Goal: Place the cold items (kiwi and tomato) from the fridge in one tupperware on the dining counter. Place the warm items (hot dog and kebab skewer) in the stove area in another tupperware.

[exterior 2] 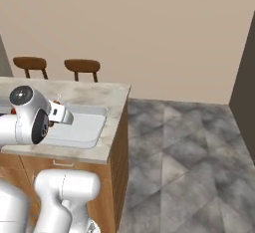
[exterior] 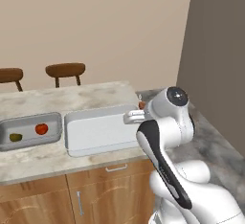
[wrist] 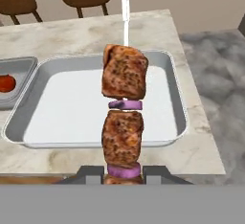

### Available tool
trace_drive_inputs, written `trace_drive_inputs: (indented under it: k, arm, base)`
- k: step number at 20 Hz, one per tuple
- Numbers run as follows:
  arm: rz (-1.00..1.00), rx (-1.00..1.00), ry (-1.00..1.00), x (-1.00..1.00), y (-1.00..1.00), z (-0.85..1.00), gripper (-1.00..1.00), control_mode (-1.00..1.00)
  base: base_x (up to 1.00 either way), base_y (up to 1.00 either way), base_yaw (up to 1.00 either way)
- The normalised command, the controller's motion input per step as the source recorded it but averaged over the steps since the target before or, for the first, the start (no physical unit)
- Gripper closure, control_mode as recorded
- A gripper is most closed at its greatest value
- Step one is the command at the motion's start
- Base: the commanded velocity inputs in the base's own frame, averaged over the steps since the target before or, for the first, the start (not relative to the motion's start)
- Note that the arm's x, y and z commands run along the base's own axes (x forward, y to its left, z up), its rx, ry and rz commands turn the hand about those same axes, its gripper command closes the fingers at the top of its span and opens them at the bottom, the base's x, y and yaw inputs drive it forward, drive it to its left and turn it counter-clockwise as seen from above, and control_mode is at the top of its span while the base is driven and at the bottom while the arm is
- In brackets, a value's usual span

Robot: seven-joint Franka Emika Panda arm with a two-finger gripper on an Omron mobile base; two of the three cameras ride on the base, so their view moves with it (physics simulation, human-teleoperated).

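Observation:
My gripper [wrist: 123, 175] is shut on the lower end of the kebab skewer [wrist: 123, 98], with its browned meat chunks and purple onion slices standing upright. The skewer hangs over the near edge of an empty grey tupperware [wrist: 177, 98] on the dining counter [exterior: 72, 98]. From the left base view, the gripper [exterior: 138, 117] sits at the right end of that tupperware [exterior: 95, 132]. A second tupperware [exterior: 28, 118] to its left holds the tomato [exterior: 41, 128] and the kiwi [exterior: 16, 137]. The hot dog is out of view.
Two brown stools [exterior: 65, 70] [exterior: 9, 74] stand behind the counter. The counter ends just right of the empty tupperware [exterior 2: 84, 127], with grey tiled floor [exterior 2: 189, 142] beyond. A dark wall [exterior: 215, 50] rises at the right.

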Motion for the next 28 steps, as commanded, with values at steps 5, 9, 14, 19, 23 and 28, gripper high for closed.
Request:
trace_drive_inputs:
  k: [5, 9, 14, 19, 23, 28]
  arm:
    - [0.20, -0.01, 0.00, 0.40, 0.00, 0.00, 1.00, -1.00]
    - [0.53, -0.13, 0.00, 0.63, 0.06, 0.00, 1.00, -1.00]
    - [0.46, -0.23, 0.07, 0.49, 0.33, -0.09, 1.00, -1.00]
    - [0.38, -0.32, 0.23, 0.36, 0.47, -0.39, 1.00, -1.00]
    - [0.32, -0.27, 0.08, 0.24, 0.24, -0.45, 1.00, -1.00]
    - [0.29, -0.13, 0.00, 0.21, 0.00, -0.38, 1.00, -1.00]
  base:
    - [0.28, 0.14, 0.00]
    - [0.00, 0.00, 0.00]
    - [0.00, 0.00, 0.00]
    - [0.00, 0.00, 0.00]
    - [0.00, 0.00, 0.00]
    - [0.00, 0.00, 0.00]
